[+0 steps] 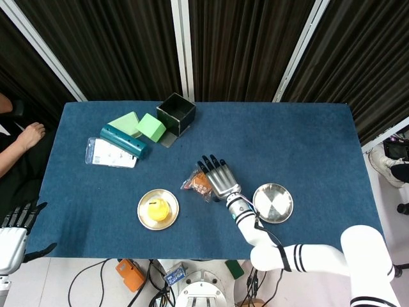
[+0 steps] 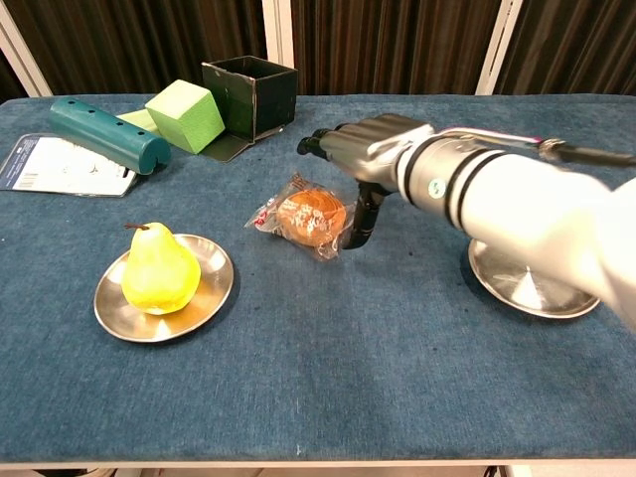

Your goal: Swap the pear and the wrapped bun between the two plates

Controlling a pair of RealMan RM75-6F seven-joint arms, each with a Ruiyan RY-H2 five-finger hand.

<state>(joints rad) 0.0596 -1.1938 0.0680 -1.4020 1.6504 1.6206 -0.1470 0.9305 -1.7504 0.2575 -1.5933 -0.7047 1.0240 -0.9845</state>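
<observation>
Right hand (image 2: pixel 360 159) spread open over wrapped bun (image 2: pixel 310 215) on the table, holding nothing; could bump bun into near-left pear (image 2: pixel 157 270)

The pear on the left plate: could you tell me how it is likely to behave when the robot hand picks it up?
The pear stands upright on its plate, so a sideways nudge may tip it and let it roll. Its skin looks smooth and glossy, so it could slip in a loose grip. It looks firm rather than floppy.

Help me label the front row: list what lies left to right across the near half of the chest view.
Pear on its plate → wrapped bun → right robot hand → bare plate.
</observation>
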